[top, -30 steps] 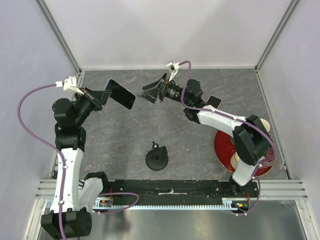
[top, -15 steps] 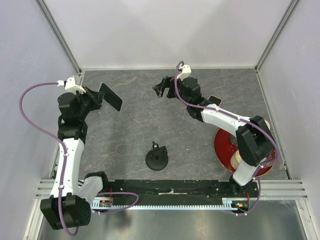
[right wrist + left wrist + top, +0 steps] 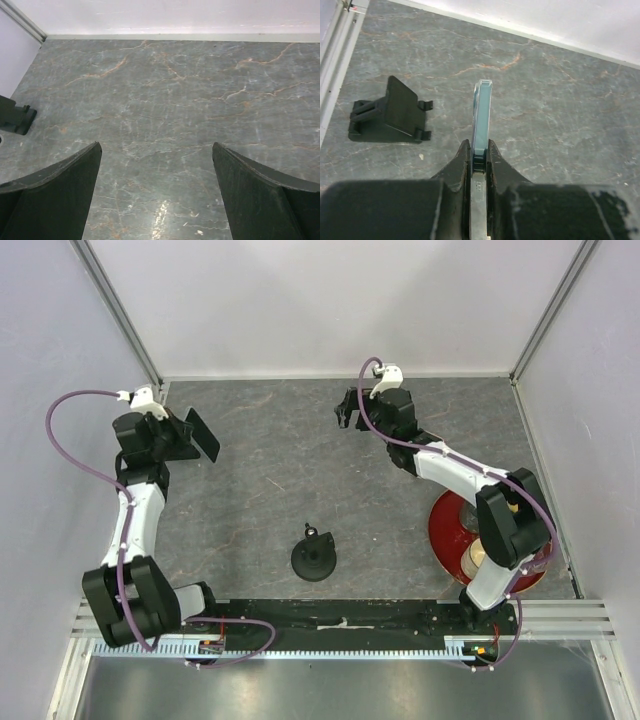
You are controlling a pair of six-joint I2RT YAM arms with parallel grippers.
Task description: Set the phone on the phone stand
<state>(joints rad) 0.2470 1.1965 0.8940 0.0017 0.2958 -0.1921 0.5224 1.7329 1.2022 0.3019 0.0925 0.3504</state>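
Room: white walls (image 3: 330, 300) on 3 sides, alu frame posts (image 3: 120, 310) in back corners.
Desk (image 3: 280, 490): grey marbled top w/ rusty veins.
Count:
- 2 arms
- 1 red disc (image 3: 445, 530) (half hidden under right arm)
- 1 black round base w/ knob (image 3: 314, 558), front-centre
- 1 black phone stand (image 3: 387, 117)
- 2 phones (image 3: 481, 115)

Left fingers (image 3: 457, 165) clamped on phone's near end. Phone edge-on in wrist view, held above desk, far-left area. Stand sits on desk beside phone, not touching.
Right fingers (image 3: 60, 190) spread wide, empty.

The left gripper (image 3: 479, 152), clamping the phone (image 3: 482, 117), has pulled leftward, farther from the round black base (image 3: 314, 558). The right gripper (image 3: 156, 146) has retreated rightward beyond it.
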